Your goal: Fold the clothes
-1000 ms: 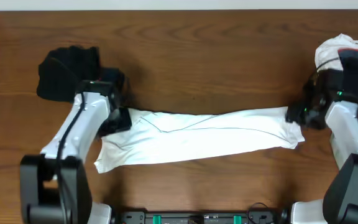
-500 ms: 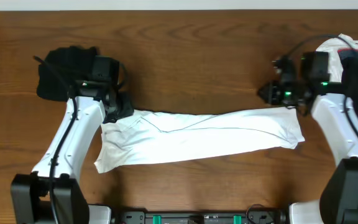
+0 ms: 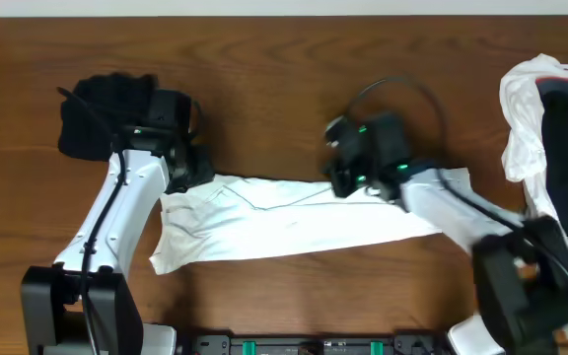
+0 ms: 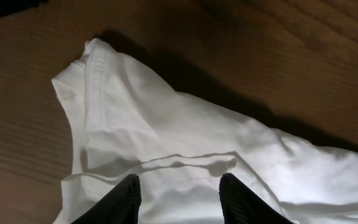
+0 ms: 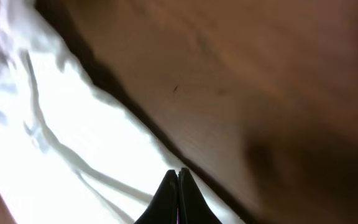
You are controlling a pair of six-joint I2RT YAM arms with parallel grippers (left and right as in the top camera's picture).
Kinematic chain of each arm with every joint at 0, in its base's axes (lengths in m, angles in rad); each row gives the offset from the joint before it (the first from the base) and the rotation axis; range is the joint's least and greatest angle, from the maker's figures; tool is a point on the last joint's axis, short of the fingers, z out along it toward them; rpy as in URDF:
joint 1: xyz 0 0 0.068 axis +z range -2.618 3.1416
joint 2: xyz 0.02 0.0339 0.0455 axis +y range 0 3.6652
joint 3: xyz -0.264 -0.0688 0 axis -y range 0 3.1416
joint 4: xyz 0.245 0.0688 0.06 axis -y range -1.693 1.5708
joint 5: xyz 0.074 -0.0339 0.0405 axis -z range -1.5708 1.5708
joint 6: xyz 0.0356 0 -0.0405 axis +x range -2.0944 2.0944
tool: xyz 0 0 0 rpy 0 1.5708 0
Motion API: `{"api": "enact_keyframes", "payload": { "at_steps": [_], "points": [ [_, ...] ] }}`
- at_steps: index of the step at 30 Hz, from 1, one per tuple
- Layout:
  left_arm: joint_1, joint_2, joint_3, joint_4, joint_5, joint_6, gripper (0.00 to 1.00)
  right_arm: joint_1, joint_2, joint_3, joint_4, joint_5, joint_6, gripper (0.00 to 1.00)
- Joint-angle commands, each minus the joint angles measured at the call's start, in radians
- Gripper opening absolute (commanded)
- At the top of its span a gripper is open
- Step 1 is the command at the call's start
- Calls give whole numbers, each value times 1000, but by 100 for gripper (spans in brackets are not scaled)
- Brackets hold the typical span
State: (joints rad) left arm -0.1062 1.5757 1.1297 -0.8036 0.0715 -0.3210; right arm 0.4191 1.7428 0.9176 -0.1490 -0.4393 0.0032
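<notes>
left gripper [image 4: 179, 185] seen released above shirt [image 4: 185, 137] | right gripper [image 5: 178, 177] seen clenched, grasp of cloth not discernible | shown overhead only: pile [image 3: 550, 108]

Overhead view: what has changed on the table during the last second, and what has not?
The right gripper swept left from the right end of the white shirt to above its middle, shut. The left gripper edged toward the far side, open over the left end. The shirt, black garment and clothes pile stayed put.
</notes>
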Motion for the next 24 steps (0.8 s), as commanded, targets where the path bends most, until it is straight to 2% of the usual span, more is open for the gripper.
{"api": "enact_keyframes", "payload": {
  "at_steps": [1,6,14,24],
  "points": [
    [4,7,-13,-2,-1,-6,44,56,82,-14,29,11,60,1],
    [4,7,-13,-2,-1,-6,44,84,103,-14,48,-95,140,1],
    [4,7,-13,-2,-1,-6,44,85,103,-14,-26,-272,203,1],
    [4,7,-13,-2,-4,-6,45,85,103,-14,-201,-282,209,1]
  ]
}}
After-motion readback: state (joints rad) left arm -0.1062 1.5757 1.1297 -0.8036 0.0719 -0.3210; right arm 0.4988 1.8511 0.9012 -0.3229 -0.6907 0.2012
